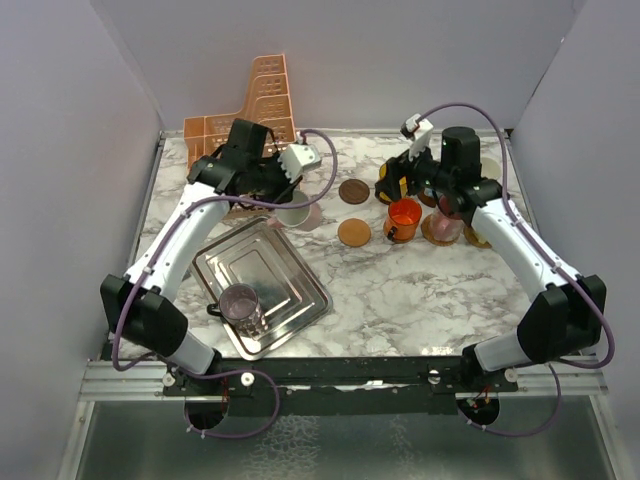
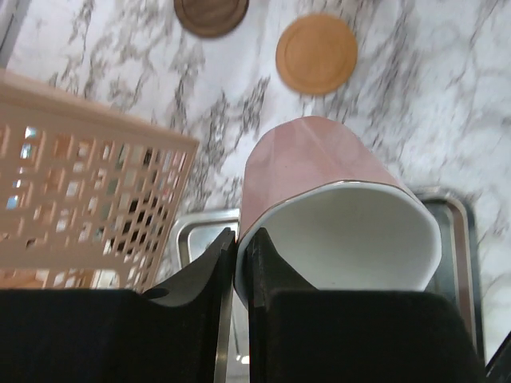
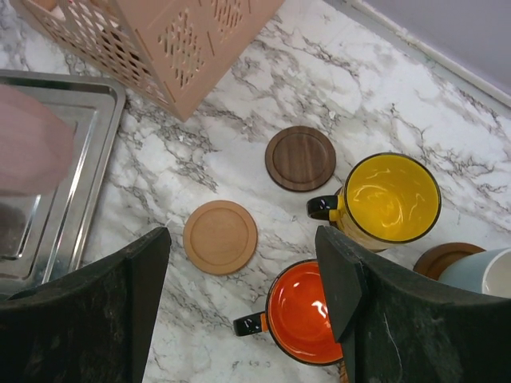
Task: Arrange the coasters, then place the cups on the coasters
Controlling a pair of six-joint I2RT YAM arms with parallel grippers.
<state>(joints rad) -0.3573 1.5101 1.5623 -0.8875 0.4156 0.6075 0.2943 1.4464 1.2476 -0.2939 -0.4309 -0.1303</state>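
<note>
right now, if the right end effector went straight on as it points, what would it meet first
Probably the tan coaster, nearly centred ahead; the orange cup sits close by, depth unclear.

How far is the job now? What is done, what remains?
Done: the light blue cup sits on a coaster. In hand: the left hand grips the pink cup by its rim; the right hand is open. Left: dark coaster and tan coaster are bare; purple cup stands on the tray.
</note>
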